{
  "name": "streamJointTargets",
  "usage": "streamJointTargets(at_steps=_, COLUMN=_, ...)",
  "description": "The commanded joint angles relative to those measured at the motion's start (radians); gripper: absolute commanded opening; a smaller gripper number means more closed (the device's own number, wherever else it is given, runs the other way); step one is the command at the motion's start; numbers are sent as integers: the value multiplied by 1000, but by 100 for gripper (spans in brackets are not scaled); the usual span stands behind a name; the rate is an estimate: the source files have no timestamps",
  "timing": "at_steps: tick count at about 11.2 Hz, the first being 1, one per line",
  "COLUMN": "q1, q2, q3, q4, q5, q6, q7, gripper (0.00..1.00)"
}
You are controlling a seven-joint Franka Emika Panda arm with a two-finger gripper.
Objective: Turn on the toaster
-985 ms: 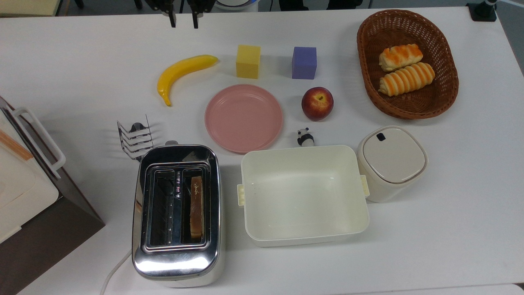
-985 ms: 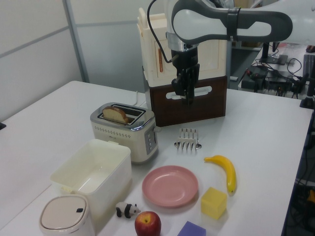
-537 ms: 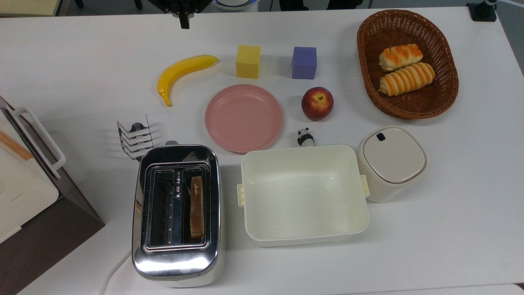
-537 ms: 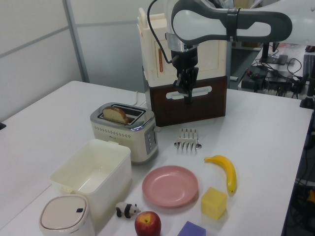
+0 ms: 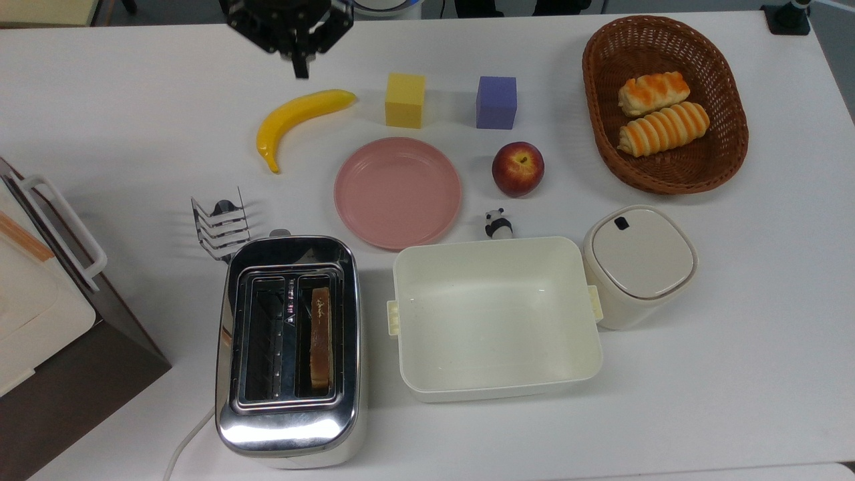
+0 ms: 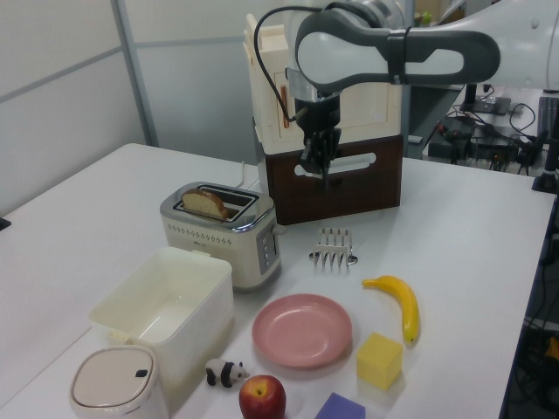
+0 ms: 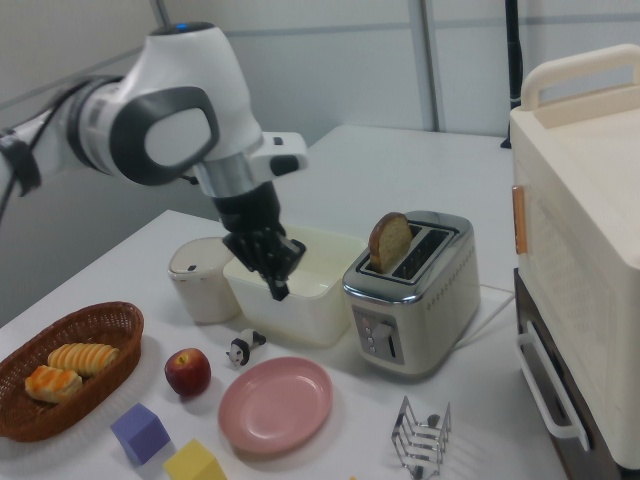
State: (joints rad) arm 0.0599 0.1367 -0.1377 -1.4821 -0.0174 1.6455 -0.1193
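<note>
**Toaster start: claw high above the counter, lever not yet reached**

Landmark: the toaster (image 5: 290, 351), a chrome two-slot unit with rounded corners and a mirror-smooth shell. In the top view it stands at the near edge of the white counter (image 5: 735, 374), and its white cord (image 5: 187, 444) trails off that edge. One bread slice (image 5: 321, 337) stands upright in a slot and rises above the rim, so the carriage is judged to be up and the toaster not started. In the right view the control panel sits on the narrow end face.

Just beside the toaster, on the top view's right, sits the cream tub (image 5: 497, 317), a smooth rectangular plastic shell, open and empty. Just beyond the toaster stands the wire toast rack (image 5: 220, 227), thin bright metal. The pink plate (image 5: 397, 192), round and matte, lies beyond the tub.

Farther back lies the banana (image 5: 300, 120), curved and glossy yellow.

Farthest from the toaster, the claw (image 5: 300, 67) hangs well above the counter, pointing down, fingers pressed together and holding nothing. Clenched fingers form one narrow tip, judged suited to pushing a lever down.
</note>
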Motion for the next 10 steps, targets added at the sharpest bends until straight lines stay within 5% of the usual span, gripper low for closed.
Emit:
streamJointTargets(at_steps=1, q1=-20, q2=70, q3=-10, q4=6, q5=33, q6=103, q7=-43, gripper=0)
streamJointTargets(at_steps=10, q1=-37, q2=221, q3=-8, q4=8, q5=33, q6=371, q7=-40, gripper=0)
